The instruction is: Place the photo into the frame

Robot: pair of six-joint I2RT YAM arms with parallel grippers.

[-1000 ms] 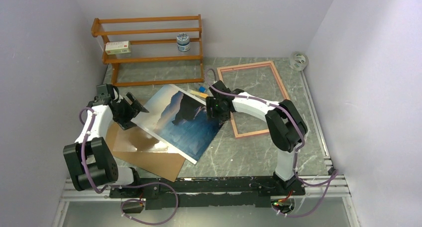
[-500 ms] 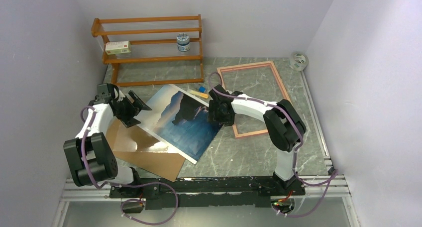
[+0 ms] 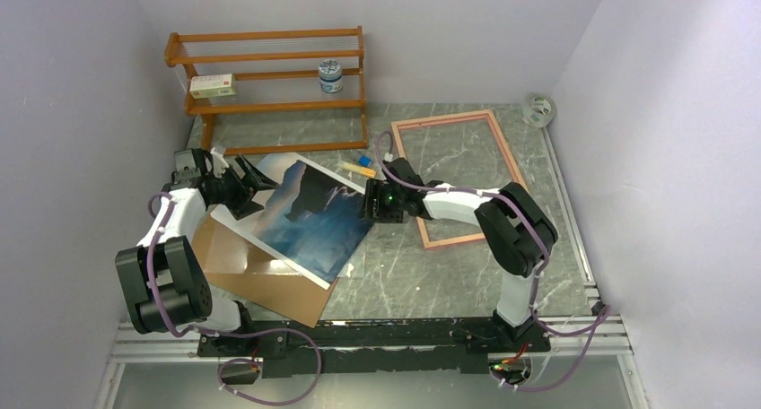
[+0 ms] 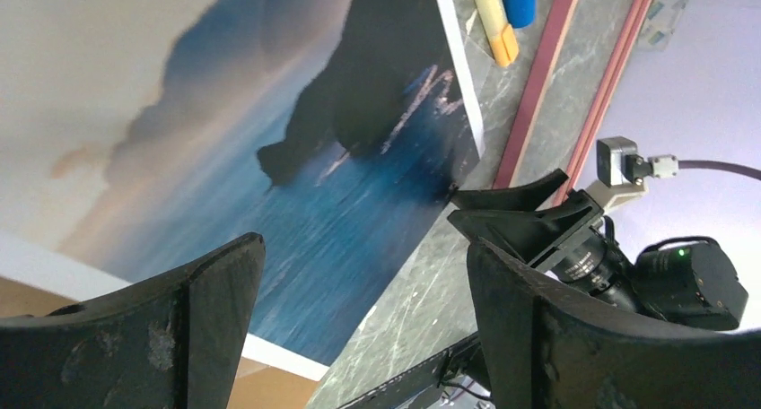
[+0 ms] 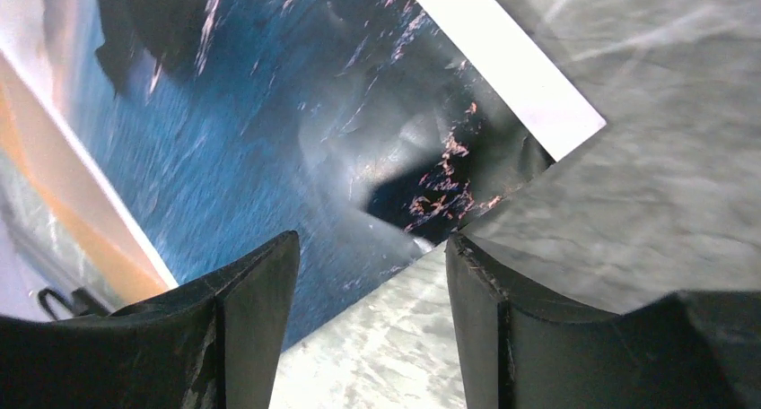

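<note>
Right pincer [image 5: 372, 248] had its jaws spread and was straddling the corner of the photo [image 3: 301, 221] nearest the frame [image 3: 441, 117], not pinching anything as far as I could see. Left pincer [image 4: 363, 256] hung wide open too, over the photo's side farthest from the frame. The photo lay picture-up just off the frame's left side, not in it, and partly on top of the brown hardboard sheet [image 3: 260, 279].

My worry was that corner. It looked scuffed and dented in the right wrist view, so a shove or a sloppy pinch there would probably crease it for good. A glossy sheet on that smooth table [image 3: 431, 283] could also just skate away from the frame instead of lifting.

Writing-wise, nothing was readable. The box [image 3: 214, 86] and jar [image 3: 331, 75] on the shelf rack [image 3: 269, 107], back-left of the frame, had labels too tiny to make out.
</note>
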